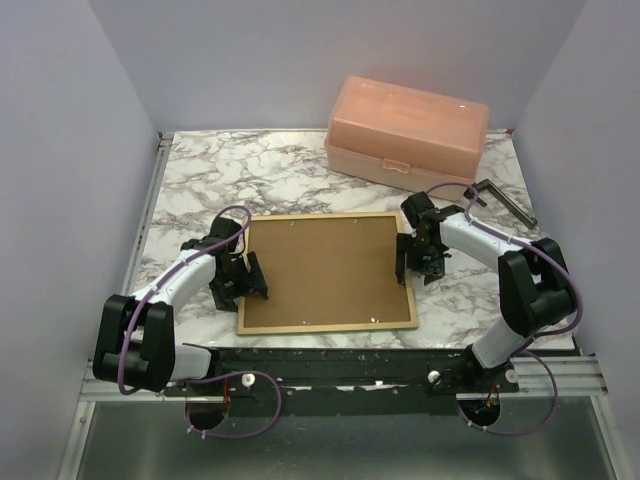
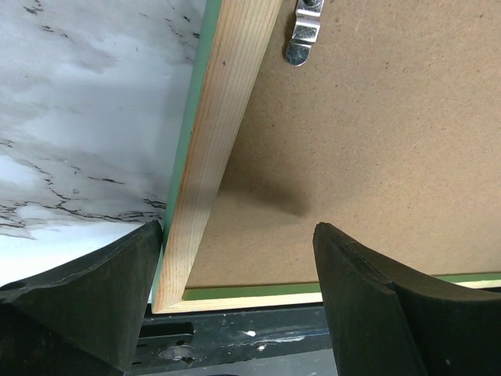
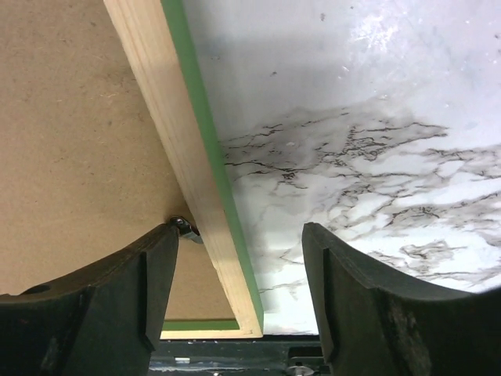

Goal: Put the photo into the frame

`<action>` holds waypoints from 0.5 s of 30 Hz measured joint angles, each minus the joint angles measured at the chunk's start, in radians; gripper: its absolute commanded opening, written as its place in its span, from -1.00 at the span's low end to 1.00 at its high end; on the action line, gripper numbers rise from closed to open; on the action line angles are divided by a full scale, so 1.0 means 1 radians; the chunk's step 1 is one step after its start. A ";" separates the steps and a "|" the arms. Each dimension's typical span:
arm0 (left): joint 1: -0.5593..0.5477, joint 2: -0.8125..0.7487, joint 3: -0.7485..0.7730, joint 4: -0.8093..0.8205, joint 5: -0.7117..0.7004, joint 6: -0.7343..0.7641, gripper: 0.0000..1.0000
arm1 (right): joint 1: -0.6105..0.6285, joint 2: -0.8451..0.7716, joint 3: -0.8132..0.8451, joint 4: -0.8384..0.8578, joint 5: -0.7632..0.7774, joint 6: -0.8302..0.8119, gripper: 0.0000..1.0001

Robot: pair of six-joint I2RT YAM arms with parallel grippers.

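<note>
The frame (image 1: 329,324) lies face down in the middle of the marble table, its pale wood back up and green edges showing. The brown hardboard backing panel (image 1: 325,270) sits inside it, with small metal clips (image 2: 304,35) at its edge. The photo is hidden. My left gripper (image 1: 243,276) is open, its jaws straddling the frame's left rail (image 2: 211,149). My right gripper (image 1: 414,254) is open, its jaws straddling the frame's right rail (image 3: 180,157), with a clip (image 3: 185,227) beside the left finger.
A peach plastic box (image 1: 406,133) stands at the back right. A dark L-shaped tool (image 1: 505,204) lies behind the right arm. A black rail (image 1: 350,368) runs along the table's near edge, close to the frame's front rail.
</note>
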 measured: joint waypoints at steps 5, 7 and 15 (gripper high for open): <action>0.000 0.008 0.000 0.004 0.002 0.003 0.57 | -0.017 0.000 0.000 0.023 -0.034 -0.019 0.17; 0.000 0.010 0.000 0.005 0.003 0.003 0.57 | -0.017 0.000 -0.003 0.036 -0.045 -0.027 0.06; 0.001 0.013 0.000 0.008 0.012 0.006 0.57 | -0.014 -0.003 -0.029 0.070 -0.064 -0.048 -0.68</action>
